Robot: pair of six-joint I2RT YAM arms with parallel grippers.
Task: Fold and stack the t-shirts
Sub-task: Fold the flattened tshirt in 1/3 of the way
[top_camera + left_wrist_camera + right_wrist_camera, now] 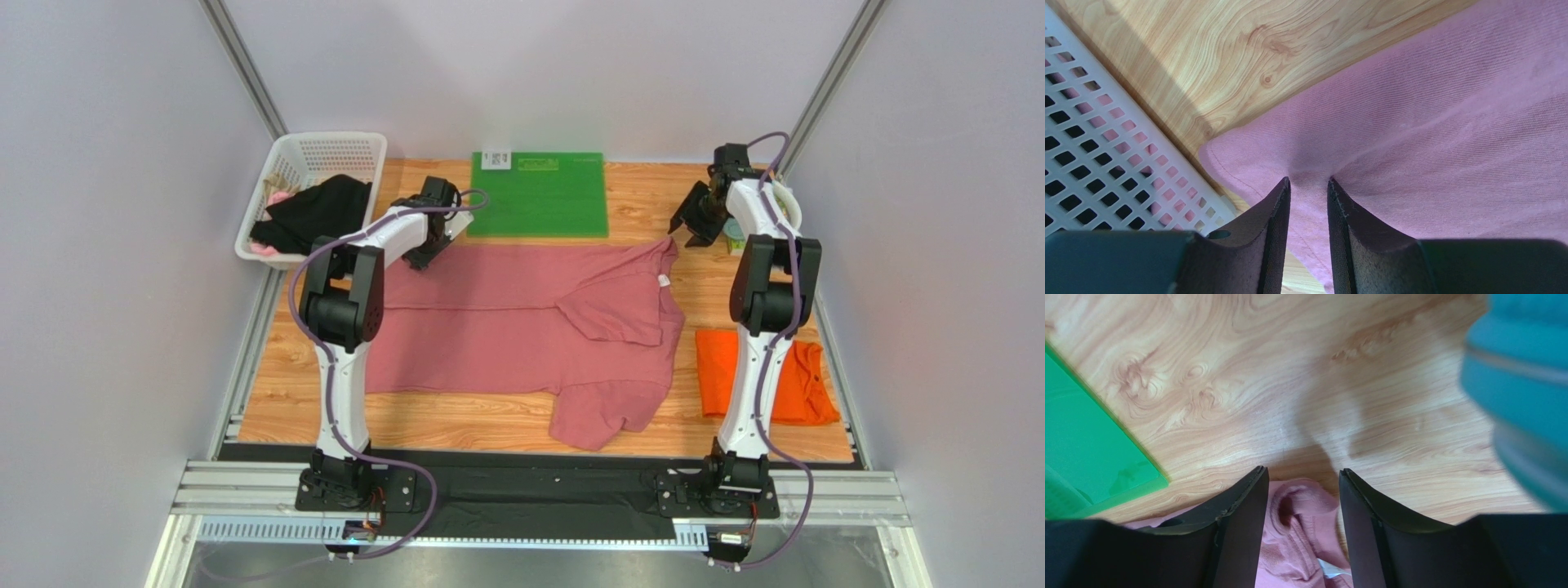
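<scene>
Left end effector (1309, 184) straddles a pink shirt (1438, 135) corner by the tabletop (1247, 55) far edge; right end effector (1303, 474), fingers apart, hovers over the opposite far corner.

- White rounded shells with black joint housings are covering the left arm (344, 392) and the right arm (745, 392).
- A thin lilac cable (294, 288) is looping alongside each arm.
- Black base blocks (350, 490) are sitting beneath.
- Dark matte wedge-shaped fingers (1269, 239) are tapering on the left gripper (1309, 184) and right gripper (1303, 474).
</scene>
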